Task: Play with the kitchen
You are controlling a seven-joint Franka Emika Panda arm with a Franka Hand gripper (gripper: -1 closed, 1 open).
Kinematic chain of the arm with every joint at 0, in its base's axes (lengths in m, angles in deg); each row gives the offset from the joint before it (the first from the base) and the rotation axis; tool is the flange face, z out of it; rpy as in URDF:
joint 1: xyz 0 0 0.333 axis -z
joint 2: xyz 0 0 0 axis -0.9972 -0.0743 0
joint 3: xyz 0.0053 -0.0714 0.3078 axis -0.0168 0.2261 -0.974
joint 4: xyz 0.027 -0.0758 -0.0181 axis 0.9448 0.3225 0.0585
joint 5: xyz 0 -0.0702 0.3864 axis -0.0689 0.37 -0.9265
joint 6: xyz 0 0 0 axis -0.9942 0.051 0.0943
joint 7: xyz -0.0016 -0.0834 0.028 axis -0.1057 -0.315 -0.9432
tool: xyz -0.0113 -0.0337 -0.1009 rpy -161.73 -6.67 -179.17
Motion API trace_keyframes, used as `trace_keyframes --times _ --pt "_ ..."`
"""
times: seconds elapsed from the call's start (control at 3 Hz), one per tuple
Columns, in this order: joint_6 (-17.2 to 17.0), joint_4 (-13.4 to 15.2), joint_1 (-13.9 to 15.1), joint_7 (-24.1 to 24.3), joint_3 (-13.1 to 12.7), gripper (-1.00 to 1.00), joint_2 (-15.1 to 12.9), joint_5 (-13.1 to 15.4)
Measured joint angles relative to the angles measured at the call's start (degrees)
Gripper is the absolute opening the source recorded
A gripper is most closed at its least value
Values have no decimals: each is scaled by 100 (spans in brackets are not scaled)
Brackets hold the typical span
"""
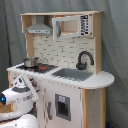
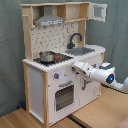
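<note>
Second exterior view puts the gripper (image 2: 76, 66) right against the front face of the kitchen (image 2: 60, 60), just under the counter's front edge beside the oven door (fingers unreadable, open or closed I cannot tell).

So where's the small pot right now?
In both exterior views the pot sits on the stove, under the hood, with the sink beside it.

One toy kitchen (image 1: 60, 70) stands mid-frame in both exterior views. On it: one grey hood (image 1: 39, 29) at upper left of the first exterior view, one microwave cabinet (image 1: 73, 25), one black faucet (image 1: 83, 59), one sink (image 1: 74, 74), one small pot (image 1: 30, 62), one oven door (image 2: 64, 97). One robot arm (image 2: 100, 75) shows at right of the second exterior view.
</note>
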Motion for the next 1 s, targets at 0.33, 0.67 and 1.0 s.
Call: trace_keyframes --times 0.33,0.67,1.0 --pt "-14 -23 6 -37 7 -100 4 -6" --pt "-122 -84 -4 -648 36 -100 -36 -41" --pt "-136 -86 -6 -1340 34 -100 -63 -40"
